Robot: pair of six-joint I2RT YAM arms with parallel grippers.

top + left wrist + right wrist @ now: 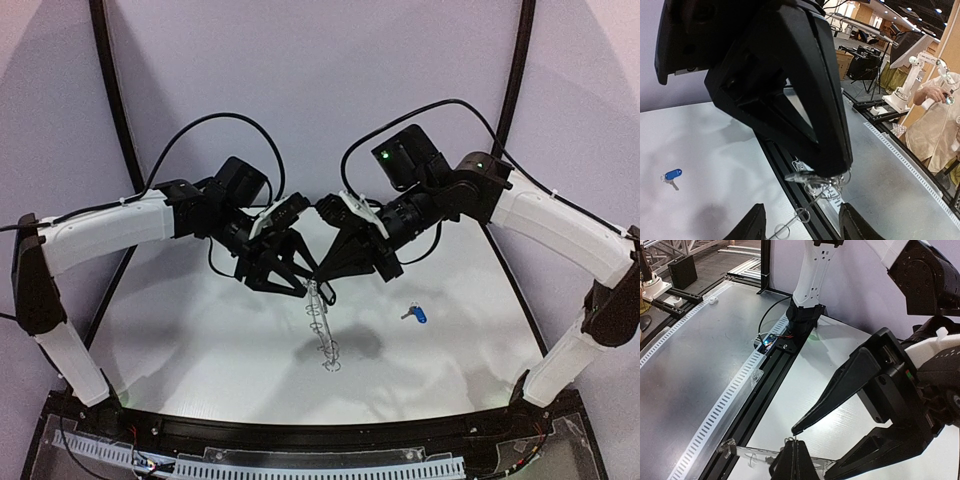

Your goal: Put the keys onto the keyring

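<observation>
right gripper (325,292) pinches the keyring (322,330) by its top rim, hanging edge-on over the table (200,330), light, stiff, probably swingy, left gripper (303,283) jaws spread just beside it, and the tiny blue-tagged key (415,314) lying on the table looks best grabbed by its tag.

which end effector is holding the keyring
The right end effector: its jaws are shut on the keyring, which hangs from it. The left end effector has its jaws apart beside the ring, not clamped on it.

White arm shells (110,230); black joints (195,205), looping cables (215,125) — green LEDs (384,154)
</observation>
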